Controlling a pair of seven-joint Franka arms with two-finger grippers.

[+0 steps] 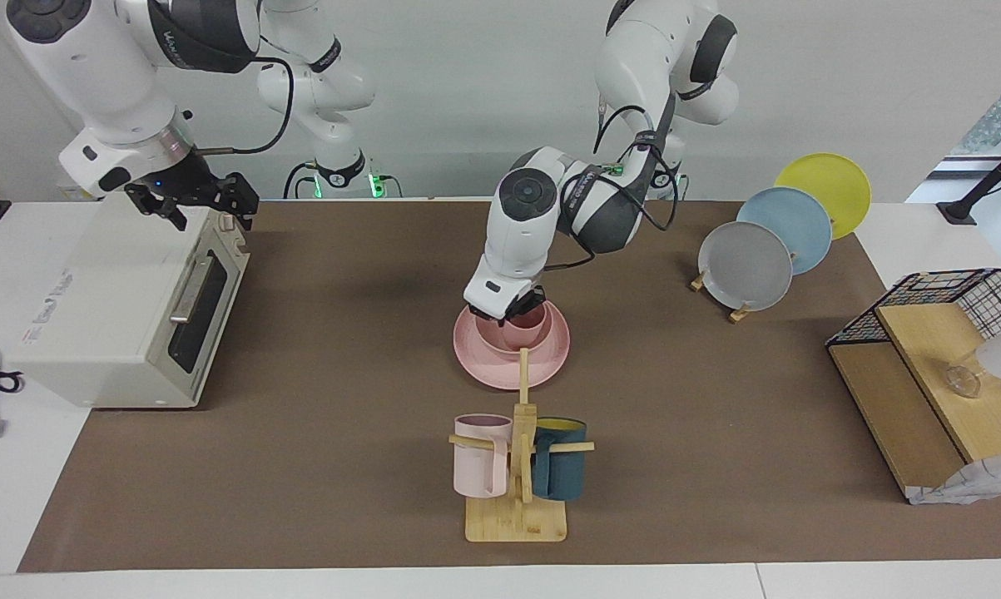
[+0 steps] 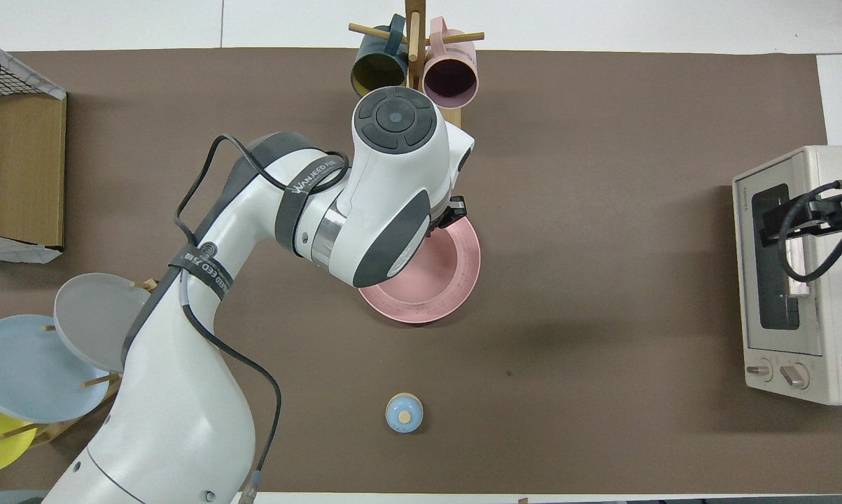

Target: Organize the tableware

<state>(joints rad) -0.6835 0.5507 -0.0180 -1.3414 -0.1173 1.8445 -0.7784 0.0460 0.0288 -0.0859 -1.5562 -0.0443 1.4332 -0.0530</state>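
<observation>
The pink plate (image 1: 485, 366) lies at the middle of the mat, and the pink bowl (image 1: 492, 337) sits on it. The small pink cup (image 1: 533, 321) is held by my left gripper above the bowl. My left gripper (image 1: 517, 309) is down at the cup's rim, over the bowl. In the overhead view the left arm covers part of the bowl, the cup and much of the plate (image 2: 455, 280). My right gripper (image 1: 205, 210) waits open and empty over the toaster oven (image 1: 126, 308).
A wooden mug tree (image 1: 517, 499) with a pale pink and a teal mug stands farther from the robots than the plate. A rack of grey, blue and yellow plates (image 1: 745, 266) and a wire-and-wood shelf (image 1: 924, 374) are toward the left arm's end. A small blue knobbed thing (image 2: 404, 413) lies nearer the robots.
</observation>
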